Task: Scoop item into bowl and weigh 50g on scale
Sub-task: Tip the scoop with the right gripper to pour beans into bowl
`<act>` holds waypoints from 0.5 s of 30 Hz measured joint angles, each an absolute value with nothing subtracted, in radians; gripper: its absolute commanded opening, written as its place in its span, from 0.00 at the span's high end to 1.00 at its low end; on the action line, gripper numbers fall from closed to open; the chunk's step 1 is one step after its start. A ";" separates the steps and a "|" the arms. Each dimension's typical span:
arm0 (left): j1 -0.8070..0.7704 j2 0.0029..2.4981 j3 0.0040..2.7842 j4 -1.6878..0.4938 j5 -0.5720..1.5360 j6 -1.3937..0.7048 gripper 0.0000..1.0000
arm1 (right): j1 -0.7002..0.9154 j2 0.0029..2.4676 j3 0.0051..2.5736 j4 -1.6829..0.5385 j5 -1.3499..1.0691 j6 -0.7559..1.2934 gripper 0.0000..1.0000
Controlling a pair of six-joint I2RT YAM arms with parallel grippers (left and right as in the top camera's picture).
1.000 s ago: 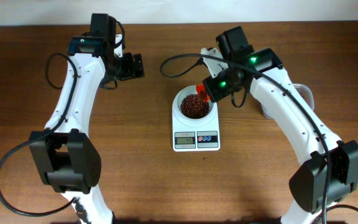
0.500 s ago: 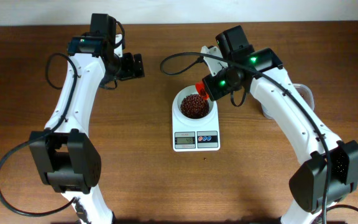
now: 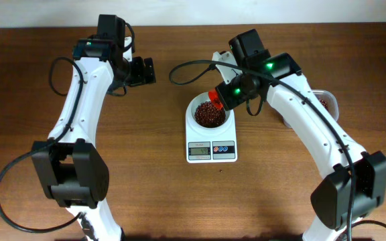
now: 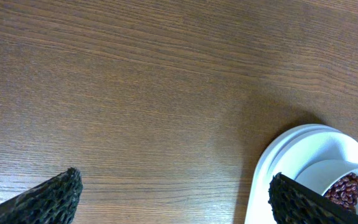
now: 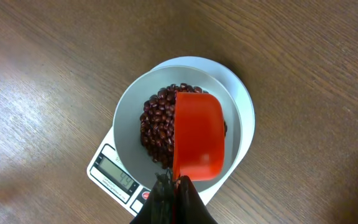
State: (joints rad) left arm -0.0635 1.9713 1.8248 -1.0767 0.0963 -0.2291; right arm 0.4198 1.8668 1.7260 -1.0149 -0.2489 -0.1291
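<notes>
We see a brown wooden table (image 3: 153, 187) under both arms. The left gripper (image 4: 173, 208) hangs over bare wood to the left of the scale, its fingers spread wide and holding nothing. The right gripper (image 5: 176, 194) is clamped tight on the handle of an orange-red scoop (image 5: 197, 134), which it holds over the bowl. The white scale (image 3: 212, 151) sits at the table's centre. The white bowl (image 3: 194, 107) stands on its platform. The beans (image 5: 155, 124) lie heaped inside the bowl, partly beneath the scoop.
</notes>
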 measured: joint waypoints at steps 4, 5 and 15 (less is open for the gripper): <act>-0.064 1.971 1.825 -1.077 0.096 -0.229 0.01 | 0.420 1.867 1.726 -1.013 -0.252 -0.127 0.96; -0.063 1.971 1.825 -1.077 0.096 -0.229 0.01 | 0.420 1.867 1.726 -1.013 -0.252 -0.127 0.96; -0.064 1.971 1.825 -1.077 0.096 -0.229 0.01 | 0.393 1.867 1.726 -1.013 -0.326 -0.078 0.96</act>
State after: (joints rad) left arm -0.0635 1.9713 1.8248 -1.0767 0.0963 -0.2291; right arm 0.3927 1.8668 1.7260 -1.0126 -0.3260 -0.0776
